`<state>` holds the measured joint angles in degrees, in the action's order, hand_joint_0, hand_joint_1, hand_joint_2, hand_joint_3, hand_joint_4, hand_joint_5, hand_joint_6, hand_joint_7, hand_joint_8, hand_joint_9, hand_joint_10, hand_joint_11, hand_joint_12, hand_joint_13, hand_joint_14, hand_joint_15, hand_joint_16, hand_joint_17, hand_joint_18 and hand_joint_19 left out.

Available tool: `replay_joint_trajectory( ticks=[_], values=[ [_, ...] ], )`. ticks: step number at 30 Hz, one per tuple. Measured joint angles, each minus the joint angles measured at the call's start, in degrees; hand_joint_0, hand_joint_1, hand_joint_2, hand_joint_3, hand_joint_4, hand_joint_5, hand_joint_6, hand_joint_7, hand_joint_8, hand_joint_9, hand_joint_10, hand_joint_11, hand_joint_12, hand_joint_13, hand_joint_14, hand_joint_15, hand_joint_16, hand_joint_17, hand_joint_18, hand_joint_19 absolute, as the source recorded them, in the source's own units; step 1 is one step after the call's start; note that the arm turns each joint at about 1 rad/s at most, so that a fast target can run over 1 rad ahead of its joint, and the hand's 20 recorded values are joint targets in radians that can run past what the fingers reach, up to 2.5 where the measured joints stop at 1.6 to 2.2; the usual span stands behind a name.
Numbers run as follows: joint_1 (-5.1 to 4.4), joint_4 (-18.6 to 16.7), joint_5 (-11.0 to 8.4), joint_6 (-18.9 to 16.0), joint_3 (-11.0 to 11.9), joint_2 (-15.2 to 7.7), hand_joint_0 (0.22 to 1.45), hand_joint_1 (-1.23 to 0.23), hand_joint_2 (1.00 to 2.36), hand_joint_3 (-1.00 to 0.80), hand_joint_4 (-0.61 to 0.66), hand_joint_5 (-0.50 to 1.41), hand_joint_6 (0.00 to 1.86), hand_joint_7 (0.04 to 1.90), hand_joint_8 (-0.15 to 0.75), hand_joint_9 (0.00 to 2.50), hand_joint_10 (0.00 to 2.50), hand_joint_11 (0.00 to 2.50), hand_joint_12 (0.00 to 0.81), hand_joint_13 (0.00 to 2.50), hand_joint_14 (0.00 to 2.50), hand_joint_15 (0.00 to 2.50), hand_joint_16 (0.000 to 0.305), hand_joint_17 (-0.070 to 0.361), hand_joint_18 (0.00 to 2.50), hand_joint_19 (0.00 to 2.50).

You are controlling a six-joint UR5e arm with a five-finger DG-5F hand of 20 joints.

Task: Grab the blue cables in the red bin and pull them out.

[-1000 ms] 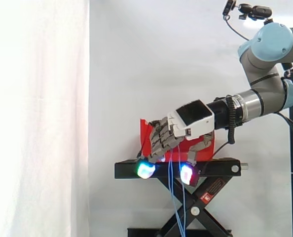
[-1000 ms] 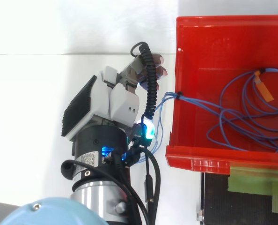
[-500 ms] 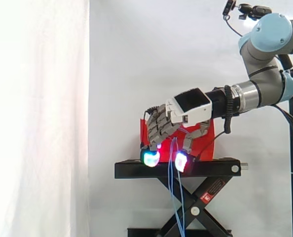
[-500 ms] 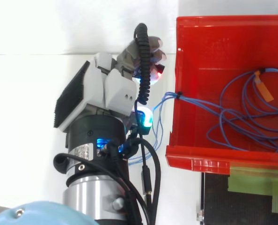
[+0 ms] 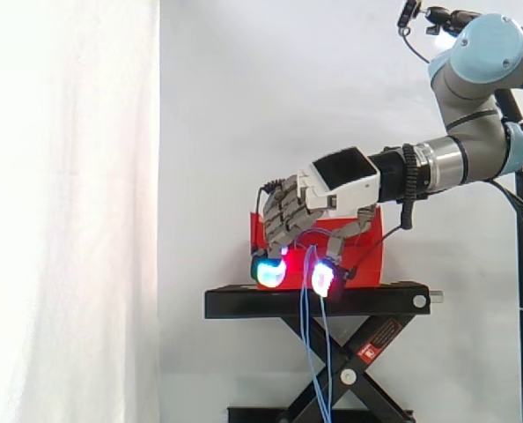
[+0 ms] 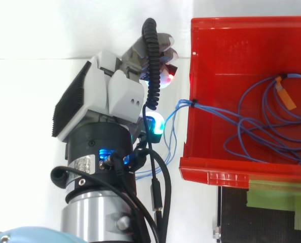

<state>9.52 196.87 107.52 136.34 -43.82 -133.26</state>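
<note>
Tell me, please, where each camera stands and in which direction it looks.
Side view: beside the stand, at about its height, looking level across it; the arm and hand come in from the right.
Top view: above, looking down on the bin; the arm and hand come in from the bottom edge.
Both views share the hand, bin and cables.

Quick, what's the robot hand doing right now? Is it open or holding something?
Hand: shut on the blue cables, its fingers curled round them just outside the red bin.
</note>
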Motion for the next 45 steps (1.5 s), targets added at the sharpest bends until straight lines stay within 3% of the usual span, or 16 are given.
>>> replay_joint_trajectory(
  ticks=[15, 33, 45],
  values=[
    [0.33, 0.2, 0.83, 1.3, -2.1, 0.0, 0.78, -0.89, 1.0, -1.0, 0.21, 0.67, 0.01, 0.65, 0.291, 0.8, 0.02, 1.12, 0.385, 0.75, 0.02, 0.71, 0.051, 0.115, 0.56, 0.6],
    [0.68, -0.3, 1.56, 2.1, -2.9, 0.0, 0.78, -0.89, 1.0, -1.0, 0.21, 0.69, 0.01, 0.66, 0.29, 0.8, 0.02, 1.12, 0.387, 0.75, 0.02, 0.71, 0.051, 0.114, 0.56, 0.59],
    [0.94, -3.3, 2.06, 2.6, -4.7, 0.0, 0.79, -0.89, 1.0, -1.0, 0.22, 0.71, 0.0, 0.67, 0.291, 0.8, 0.02, 1.12, 0.381, 0.75, 0.02, 0.7, 0.05, 0.113, 0.56, 0.6]
  ],
)
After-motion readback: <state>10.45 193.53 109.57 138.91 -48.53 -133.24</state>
